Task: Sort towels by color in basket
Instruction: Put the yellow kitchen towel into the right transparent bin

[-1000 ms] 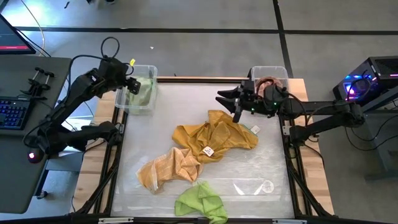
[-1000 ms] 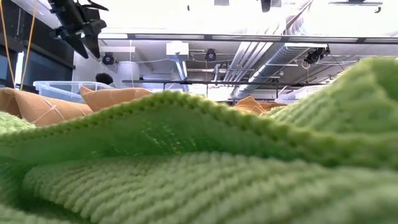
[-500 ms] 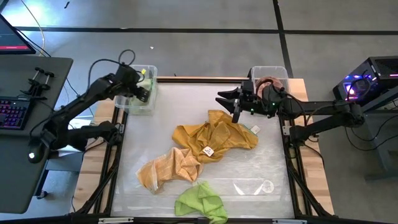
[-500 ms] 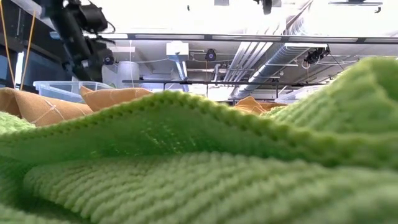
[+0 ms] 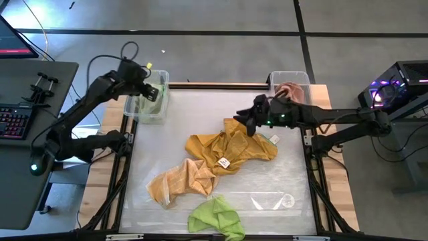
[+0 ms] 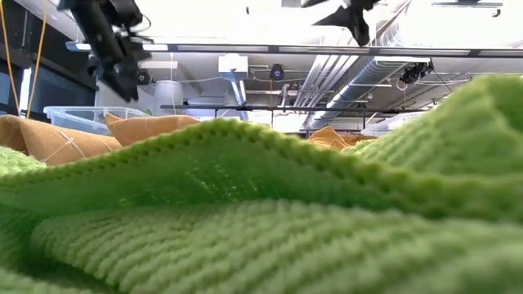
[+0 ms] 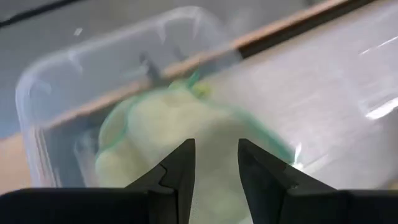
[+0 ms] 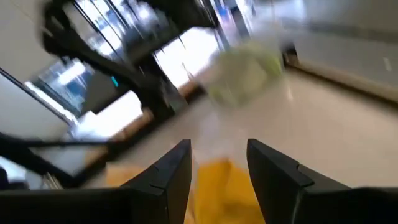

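A mustard yellow towel [image 5: 231, 147] lies crumpled mid-table, with an orange-tan towel [image 5: 180, 182] at its near left and a lime green towel [image 5: 215, 217] by the near edge. A pale green towel [image 7: 180, 130] rests in the clear left bin [image 5: 160, 115]. A pink-brown towel [image 5: 292, 90] lies in the right bin [image 5: 273, 80]. My left gripper [image 7: 214, 162] hangs open above the pale green towel, holding nothing. My right gripper [image 5: 243, 123] is open in the air over the mustard towel's far edge [image 8: 217, 180].
The lime green towel [image 6: 261, 204] fills the low view's foreground. The bins stand at the table's far left and far right corners. The wooden table edges [image 5: 100, 174] flank the white work mat. A desk with a keyboard [image 5: 13, 120] stands left of the table.
My right gripper has dropped lower, ending over the mustard towel's far edge. My left gripper has stayed over the left bin, shifting a little and dipping lower.
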`<action>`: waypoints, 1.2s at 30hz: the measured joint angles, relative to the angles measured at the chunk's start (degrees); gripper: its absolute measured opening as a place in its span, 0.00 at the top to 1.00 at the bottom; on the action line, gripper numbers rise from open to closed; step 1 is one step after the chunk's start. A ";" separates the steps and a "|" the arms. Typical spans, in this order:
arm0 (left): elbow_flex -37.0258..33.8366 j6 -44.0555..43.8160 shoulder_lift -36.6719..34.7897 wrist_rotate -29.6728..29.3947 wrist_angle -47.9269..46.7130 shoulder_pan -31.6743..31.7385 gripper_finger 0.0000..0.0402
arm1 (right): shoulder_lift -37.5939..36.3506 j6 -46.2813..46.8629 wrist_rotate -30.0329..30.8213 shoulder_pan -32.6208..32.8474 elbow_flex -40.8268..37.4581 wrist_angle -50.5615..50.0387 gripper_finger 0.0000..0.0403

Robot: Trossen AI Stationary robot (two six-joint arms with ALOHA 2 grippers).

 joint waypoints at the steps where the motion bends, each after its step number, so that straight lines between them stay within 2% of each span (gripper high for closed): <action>1: 0.97 -0.14 -0.85 1.12 0.01 -0.42 0.74 | 0.46 0.47 -0.24 0.00 0.00 -1.84 0.63; 8: 2.73 -6.28 -7.55 5.43 1.92 -6.68 0.74 | 5.57 4.83 1.27 -0.46 -0.09 -16.10 0.58; 13: 2.73 -7.57 -9.64 5.47 3.13 -12.58 0.74 | 12.70 5.70 0.73 -1.16 -0.09 -17.07 0.51; 17: 2.73 -7.57 -9.70 5.38 5.79 -15.80 0.74 | 19.28 5.48 0.01 -1.16 -0.09 -17.16 0.53; 22: 2.73 -7.52 -8.86 5.25 8.12 -19.24 0.74 | 26.86 5.75 -4.00 -1.16 -0.09 -17.13 0.66; 25: 2.73 -5.82 -8.49 5.24 8.84 -21.03 0.74 | 30.02 5.72 -7.62 -1.16 -0.07 -16.51 0.80; 28: 2.71 -2.64 -8.16 5.22 8.87 -22.92 0.74 | 30.54 5.82 -7.98 -0.68 -0.07 -16.62 0.96; 31: 2.71 -1.01 -8.07 5.27 9.19 -24.22 0.74 | 28.39 6.27 -7.31 -0.10 -0.07 -16.64 0.96; 36: 2.71 0.47 -8.07 5.22 10.83 -25.91 0.74 | 20.05 6.97 -5.25 0.15 -0.07 -16.06 0.99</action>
